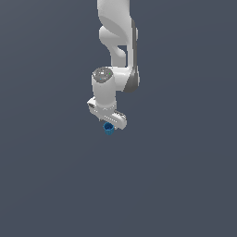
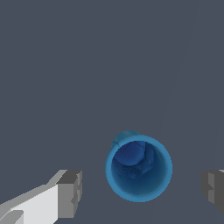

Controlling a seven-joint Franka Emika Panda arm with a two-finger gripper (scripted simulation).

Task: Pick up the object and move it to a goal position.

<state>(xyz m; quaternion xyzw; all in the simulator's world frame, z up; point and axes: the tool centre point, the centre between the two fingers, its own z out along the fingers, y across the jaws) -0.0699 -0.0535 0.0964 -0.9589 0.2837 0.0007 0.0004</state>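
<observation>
Gripper [image 2: 140, 192] — jaws spread wide, nothing clamped. The blue cup [image 2: 138, 168] stands upright between the fingers [image 2: 70, 192], touching neither, its hollow top facing the wrist camera. The closing line appears to cross the cup — the gap is wider on one side.

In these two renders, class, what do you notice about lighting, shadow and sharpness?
Exterior view: flat, even light, no cast shadow under the blue cup, coarse and slightly soft. Wrist view: cup shaded darker inside its hollow, no glare; fingers blocky, cut off at the frame edges.
</observation>
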